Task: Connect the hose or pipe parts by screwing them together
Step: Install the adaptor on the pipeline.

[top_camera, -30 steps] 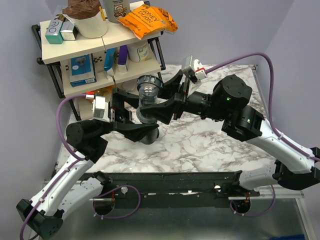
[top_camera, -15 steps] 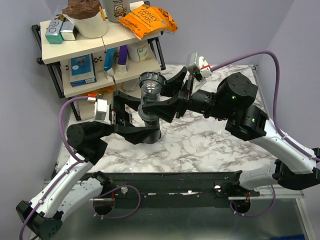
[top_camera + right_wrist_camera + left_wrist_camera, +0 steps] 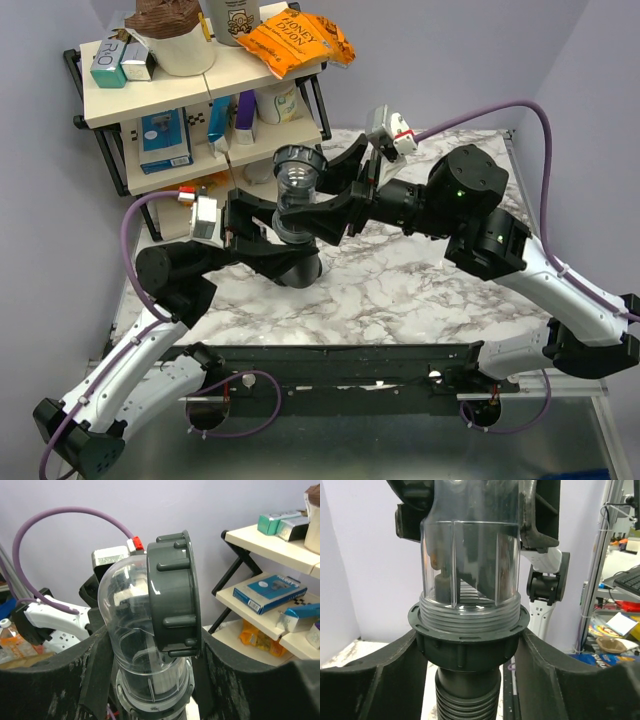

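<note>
- shelving crowds the far left of the top view: a shelf rack (image 3: 110, 100) with boxes and bottles on its boards and an orange snack bag (image 3: 295, 40) on top, just behind the held parts.
- above the marble table (image 3: 420, 285), in front of that rack, the clear elbow (image 3: 297, 195) stands upright with a dark collar nut (image 3: 297, 158) on its upper mouth and the ribbed hose (image 3: 297, 268) hanging below; i cannot tell whether the hose end touches the marble.
- right gripper (image 3: 308, 200) clasps the elbow from the right; left gripper (image 3: 285, 242) reaches in lower from the left. both wrists and a purple cable (image 3: 480, 115) hem the parts in; the broadest bare marble lies to the near right, short of the black front rail (image 3: 330, 352).
- left wrist view: the left gripper (image 3: 469, 645) has its fingers (image 3: 370, 680) pressed on either side of the ring nut (image 3: 469, 642), which sits on the elbow's (image 3: 470, 565) threaded lower end, with the hose (image 3: 467, 700) beneath. vertical ribs show inside the clear wall. lilac wall (image 3: 355, 570) lies left, a metal post (image 3: 595, 580) right.
- right wrist view: the right gripper (image 3: 150, 680) holds the elbow (image 3: 125, 625) by its straight lower part, fingers (image 3: 230, 690) snug at both sides; the collar nut (image 3: 172, 595) faces right toward the rack (image 3: 260, 542) and its blue box (image 3: 270, 592).
</note>
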`<state>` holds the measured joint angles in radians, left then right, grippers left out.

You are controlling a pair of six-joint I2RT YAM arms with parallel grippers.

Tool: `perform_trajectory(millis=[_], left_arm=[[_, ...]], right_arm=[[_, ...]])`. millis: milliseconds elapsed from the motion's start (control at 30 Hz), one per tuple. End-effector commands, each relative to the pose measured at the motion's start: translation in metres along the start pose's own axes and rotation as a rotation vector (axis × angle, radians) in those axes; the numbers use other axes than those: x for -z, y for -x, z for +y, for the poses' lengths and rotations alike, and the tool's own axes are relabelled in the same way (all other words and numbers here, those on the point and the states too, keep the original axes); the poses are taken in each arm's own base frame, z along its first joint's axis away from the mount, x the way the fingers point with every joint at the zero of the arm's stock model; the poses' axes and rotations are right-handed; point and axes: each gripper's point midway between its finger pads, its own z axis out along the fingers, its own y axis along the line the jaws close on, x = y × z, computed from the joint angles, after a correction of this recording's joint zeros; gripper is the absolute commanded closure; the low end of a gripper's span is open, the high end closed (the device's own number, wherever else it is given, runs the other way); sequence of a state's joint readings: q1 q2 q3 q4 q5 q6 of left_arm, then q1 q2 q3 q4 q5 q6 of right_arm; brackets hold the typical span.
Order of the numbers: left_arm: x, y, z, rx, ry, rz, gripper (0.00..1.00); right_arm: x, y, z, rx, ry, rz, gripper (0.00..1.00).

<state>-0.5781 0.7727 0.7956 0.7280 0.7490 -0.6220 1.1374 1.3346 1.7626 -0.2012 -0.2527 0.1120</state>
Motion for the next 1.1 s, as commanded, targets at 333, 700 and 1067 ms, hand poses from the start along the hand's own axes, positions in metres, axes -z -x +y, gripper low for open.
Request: perform_trajectory(millis=[333, 700, 1067], left_arm=[[-0.005, 0.028, -0.005, 0.000, 0.010, -0.090, 0.53], [-0.004, 0.030, -0.002, 0.041, 0.041, -0.103, 0.29], [-0.001, 0.027, 0.002, 0.066, 0.072, -0.100, 0.30]], right_arm=[[-0.005, -0.008, 0.002, -0.016, 0.011, -0.002, 0.99], [-0.003, -0.005, 0.000, -0.007, 0.000, -0.020, 0.99], [-0.004, -0.003, 0.003, -0.011, 0.014, -0.032, 0.99]])
